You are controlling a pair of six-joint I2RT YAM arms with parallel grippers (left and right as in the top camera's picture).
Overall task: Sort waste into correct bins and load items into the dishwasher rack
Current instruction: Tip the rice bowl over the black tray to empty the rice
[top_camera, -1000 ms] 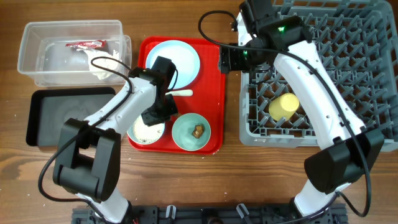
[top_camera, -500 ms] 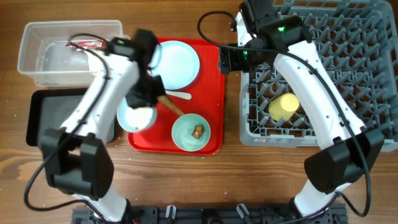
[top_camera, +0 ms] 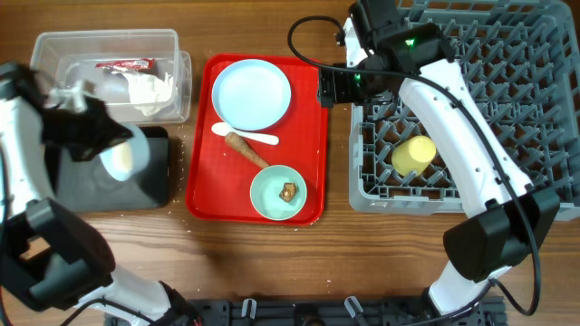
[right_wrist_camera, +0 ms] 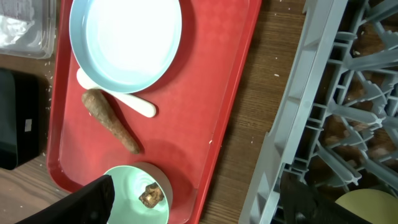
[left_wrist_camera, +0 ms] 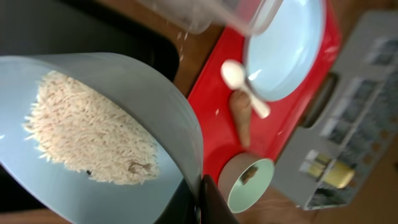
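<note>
bowl (left_wrist_camera: 158, 102) of crumbs (left_wrist_camera: 87, 137) in left gripper (left_wrist_camera: 201, 194) | right gripper (right_wrist_camera: 202, 202) wide, empty | wrapper (top_camera: 127, 65) print unreadable

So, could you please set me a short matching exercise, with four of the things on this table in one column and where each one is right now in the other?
Things:
1. yellow cup
2. brown stick
3. red-and-white wrapper
4. bowl of white crumbs

Places:
A. in the clear tub
B. tilted above the black tray
C. in the dishwasher rack
D. on the red tray, beside the white spoon

Pairs: 1-C, 2-D, 3-A, 4-B.
</note>
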